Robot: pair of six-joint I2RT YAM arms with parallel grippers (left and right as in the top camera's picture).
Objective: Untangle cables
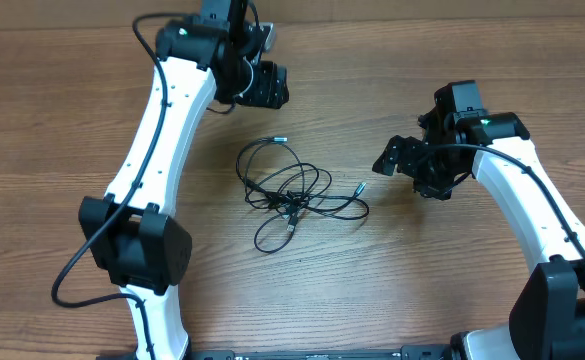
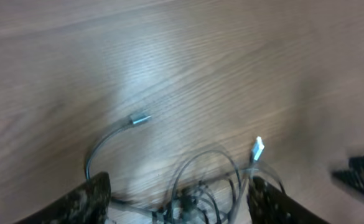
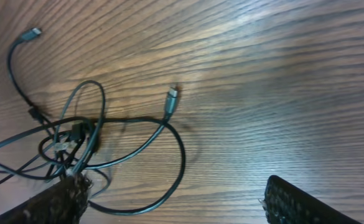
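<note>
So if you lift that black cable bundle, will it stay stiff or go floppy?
Probably floppy: the cables lie in loose curving loops. Likely light, since they're very thin. Lifting one loop may drag the rest, as they cross in the middle.

Your left gripper [image 2: 178,185] has its jaws partly open, and its two fingers [image 2: 85,199] frame the lower edge of the view. The cables [image 2: 197,196] lie tangled on the table [image 2: 188,56] in the gap between those fingers, cut off by the bottom edge. Up and left of the tangle you'll find a grey plug [image 2: 139,119], its cord curving down towards the finger on the view's left. Up and right of the tangle sits a bright plug [image 2: 257,148] (pale, almost white in the glare), just above the other finger. Far right of the tangle a dark shape [image 2: 359,171] enters at the edge, too blurred for you to tell what it is.
</note>
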